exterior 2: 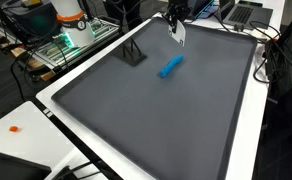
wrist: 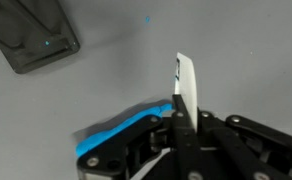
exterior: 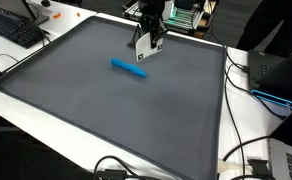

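The end effector (exterior: 148,42) hangs over the far part of the grey table (exterior: 76,110), its fingers pinched on a thin white strip (wrist: 187,85) that juts from their tips, with a blue cylinder (exterior: 128,67) lying flat nearby, apart from both.

A dark grey mat (exterior: 96,115) covers nearly the whole white bench (exterior: 36,110). A blue cylinder (exterior 2: 170,67) lies flat on the mat, well in from every edge. A black stand (exterior 2: 133,52) sits on the mat close to one edge. A keyboard (exterior: 16,30) lies beyond one corner, and cables (exterior: 248,85) trail along another edge.
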